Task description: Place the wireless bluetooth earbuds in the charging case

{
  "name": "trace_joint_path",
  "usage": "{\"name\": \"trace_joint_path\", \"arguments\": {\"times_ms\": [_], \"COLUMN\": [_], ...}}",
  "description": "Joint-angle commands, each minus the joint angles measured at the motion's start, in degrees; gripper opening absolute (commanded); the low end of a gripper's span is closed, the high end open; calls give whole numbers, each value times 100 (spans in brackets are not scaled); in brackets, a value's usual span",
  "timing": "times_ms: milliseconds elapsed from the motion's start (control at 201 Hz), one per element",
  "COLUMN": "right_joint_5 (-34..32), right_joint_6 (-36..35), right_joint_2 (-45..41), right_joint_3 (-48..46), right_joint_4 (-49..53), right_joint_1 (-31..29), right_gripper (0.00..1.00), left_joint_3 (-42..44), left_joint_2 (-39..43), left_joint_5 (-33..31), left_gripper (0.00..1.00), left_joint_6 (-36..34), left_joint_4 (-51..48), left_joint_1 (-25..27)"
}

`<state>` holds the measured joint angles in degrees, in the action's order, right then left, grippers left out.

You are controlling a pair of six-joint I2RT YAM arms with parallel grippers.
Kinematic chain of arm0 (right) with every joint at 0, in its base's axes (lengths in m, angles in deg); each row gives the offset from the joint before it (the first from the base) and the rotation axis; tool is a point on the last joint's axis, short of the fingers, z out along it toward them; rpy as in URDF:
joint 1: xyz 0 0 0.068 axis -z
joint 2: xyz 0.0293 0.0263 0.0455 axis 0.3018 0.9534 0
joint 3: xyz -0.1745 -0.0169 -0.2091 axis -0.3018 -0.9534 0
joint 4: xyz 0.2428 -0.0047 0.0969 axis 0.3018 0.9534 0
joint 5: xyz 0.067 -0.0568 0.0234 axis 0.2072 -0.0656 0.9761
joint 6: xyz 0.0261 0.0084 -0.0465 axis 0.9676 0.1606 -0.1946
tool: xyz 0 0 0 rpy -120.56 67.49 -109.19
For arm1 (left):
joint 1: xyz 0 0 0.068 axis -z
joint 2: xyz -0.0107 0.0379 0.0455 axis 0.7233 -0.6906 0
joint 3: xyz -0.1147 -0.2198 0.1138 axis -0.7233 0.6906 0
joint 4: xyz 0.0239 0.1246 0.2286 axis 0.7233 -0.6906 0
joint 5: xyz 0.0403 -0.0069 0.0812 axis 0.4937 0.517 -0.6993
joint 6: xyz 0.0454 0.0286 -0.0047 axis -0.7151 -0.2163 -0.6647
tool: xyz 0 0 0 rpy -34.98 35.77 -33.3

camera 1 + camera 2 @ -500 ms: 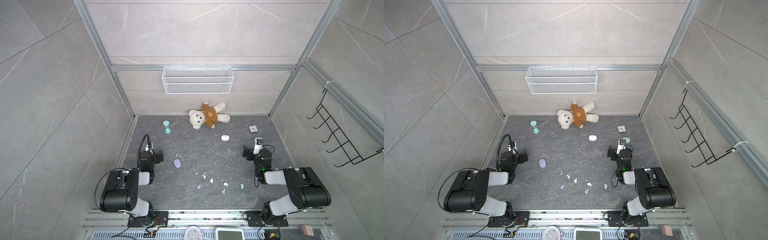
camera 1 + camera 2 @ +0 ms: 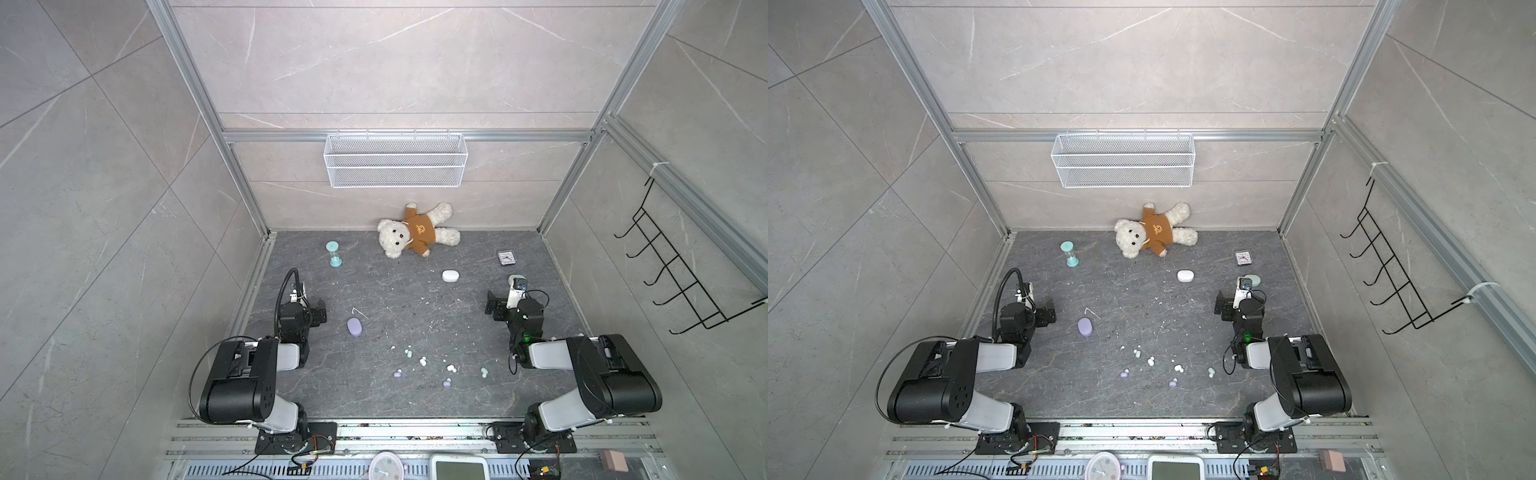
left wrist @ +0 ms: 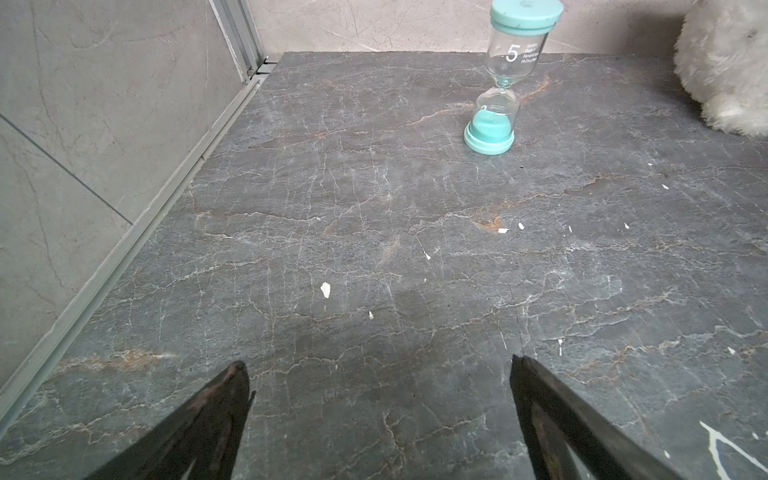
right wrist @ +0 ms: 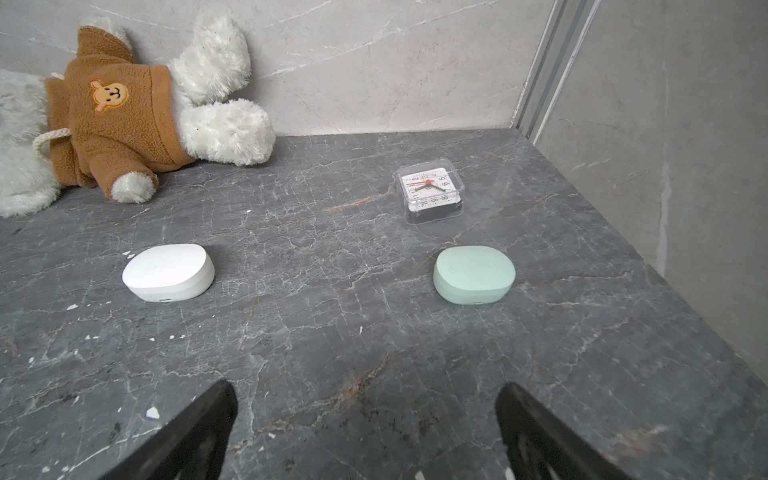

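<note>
1. Left gripper (image 3: 378, 362): jaws wide apart, empty, over bare table (image 2: 415, 399). Right gripper (image 4: 365, 385): same, spread and empty, facing the white case (image 4: 168, 272) and mint case (image 4: 473, 274).
2. Six buds (image 2: 423, 361) lie loose at the table front between the arms, scattered, none touching. They are well apart from every case. The lilac case (image 2: 354, 327) is just beside the left gripper.
3. Handling, my guess: the buds are light, hard, smooth and rounded, so they'll squirt from a pinch. I'd take one across its widest part, straight down, with a soft squeeze.
4. All three cases lie flat with lids shut, so I'd open one first.
5. Axes: the lilac case runs roughly front-to-back, the white case runs across. Both far cases show a small slot toward the right gripper. The buds are too small to tell which way they point.
</note>
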<state>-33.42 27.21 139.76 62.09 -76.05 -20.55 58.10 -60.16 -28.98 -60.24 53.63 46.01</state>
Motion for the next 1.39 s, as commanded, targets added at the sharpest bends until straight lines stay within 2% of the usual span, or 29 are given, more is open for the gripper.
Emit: {"name": "trace_joint_path", "arguments": {"times_ms": [0,781,846,896,941,1005,1150,1264,1389], "right_joint_5": [57,59,-93,-238,-342,-142,-65,143,461], "right_joint_6": [81,107,163,206,282,214,474,666,827], "right_joint_2": [-9,-24,-356,-730,-1080,-1505,-1663,-1783,-1893], "right_joint_3": [99,106,321,655,996,1395,2438,2790,3124], "right_joint_4": [51,49,697,1609,2387,3255,5323,6211,7060], "right_joint_1": [-9,-9,-8,-9,-7,-9,-7,-16,-18], "right_gripper": [100,100,100,100,100,100,100,100,100], "left_joint_3": [-154,-193,-203,-377,-820,-1387,-2018,-2372,-2632], "left_joint_2": [-18,-27,32,318,720,1102,1682,1995,2203], "left_joint_5": [-41,80,47,55,248,443,953,1175,1130], "left_gripper": [100,100,99,97,95,94,97,98,98], "left_joint_6": [79,92,78,35,12,-14,605,1206,1851], "left_joint_4": [120,44,46,-433,-1790,-2985,-4555,-5723,-6766], "left_joint_1": [-20,-65,-65,-52,-43,-30,13,155,560]}}
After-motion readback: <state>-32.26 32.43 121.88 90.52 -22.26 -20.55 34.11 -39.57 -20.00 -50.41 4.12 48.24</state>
